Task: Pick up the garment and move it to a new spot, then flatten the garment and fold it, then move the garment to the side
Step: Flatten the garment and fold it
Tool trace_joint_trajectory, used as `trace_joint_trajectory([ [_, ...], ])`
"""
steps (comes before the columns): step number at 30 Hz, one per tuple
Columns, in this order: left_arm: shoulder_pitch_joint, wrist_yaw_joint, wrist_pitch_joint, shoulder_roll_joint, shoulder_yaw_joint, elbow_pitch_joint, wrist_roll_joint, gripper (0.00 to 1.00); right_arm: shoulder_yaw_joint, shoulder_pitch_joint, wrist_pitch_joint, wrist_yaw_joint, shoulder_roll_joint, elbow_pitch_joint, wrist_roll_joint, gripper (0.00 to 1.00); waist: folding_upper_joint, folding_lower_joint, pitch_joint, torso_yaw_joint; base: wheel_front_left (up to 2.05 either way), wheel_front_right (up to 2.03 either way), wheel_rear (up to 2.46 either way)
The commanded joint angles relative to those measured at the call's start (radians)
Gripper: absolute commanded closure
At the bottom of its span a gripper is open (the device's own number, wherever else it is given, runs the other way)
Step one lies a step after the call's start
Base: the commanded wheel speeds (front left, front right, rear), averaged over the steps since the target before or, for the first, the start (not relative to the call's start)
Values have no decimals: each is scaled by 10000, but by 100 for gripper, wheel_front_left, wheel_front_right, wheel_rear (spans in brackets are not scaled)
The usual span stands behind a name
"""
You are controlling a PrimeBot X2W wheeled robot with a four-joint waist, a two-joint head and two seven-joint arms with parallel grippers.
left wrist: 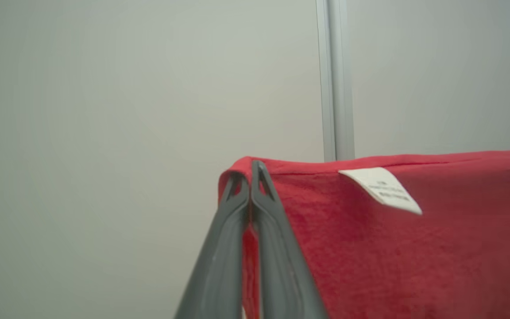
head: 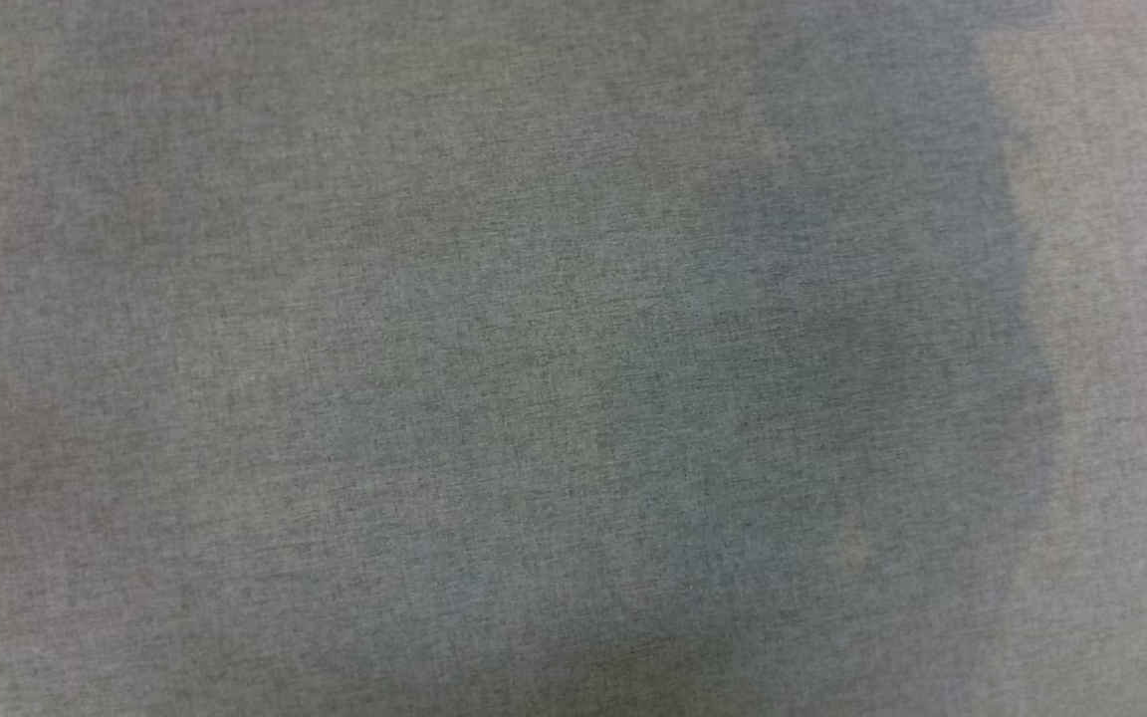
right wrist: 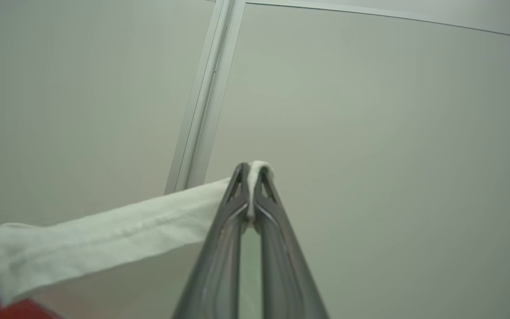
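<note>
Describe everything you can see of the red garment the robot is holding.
The garment is red, with a soft, fleecy-looking surface and a white label near its top edge. It is held up, top edge stretched fairly straight. The left gripper is shut on one red corner; the right gripper is shut on a white band that runs back to red cloth.

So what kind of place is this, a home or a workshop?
Likely an indoor lab or test booth, not a home: plain pale wall panels joined by a metal strip, and a grey woven surface before the head camera.
</note>
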Motion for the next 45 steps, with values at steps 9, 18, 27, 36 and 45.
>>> trace_joint_trajectory([
  [9,2347,-131,-1212,27,-1141,950,-40,100,1103,2943,-33,2,-446,783,943,100,0,-2,-223,98,0,0,0],
  [18,6399,-84,-1642,-867,-1824,1645,-622,100,1145,7823,2086,2,-512,-115,2928,100,0,-2,-1802,426,0,0,0],
  [27,10543,980,-1250,-1158,-1969,121,-1349,100,-828,12976,5816,4,754,-4293,2906,100,0,-2,-3702,537,0,0,0],
  [36,14003,2737,321,-740,-2256,-2949,-1691,100,-2411,16583,9215,4,2027,-7461,1832,100,0,-2,-4308,765,0,0,0],
  [45,15579,3737,1474,-395,-2490,-4895,-1914,100,-2803,17705,10156,4,2075,-7821,2402,100,0,-2,-4324,902,0,0,0],
])
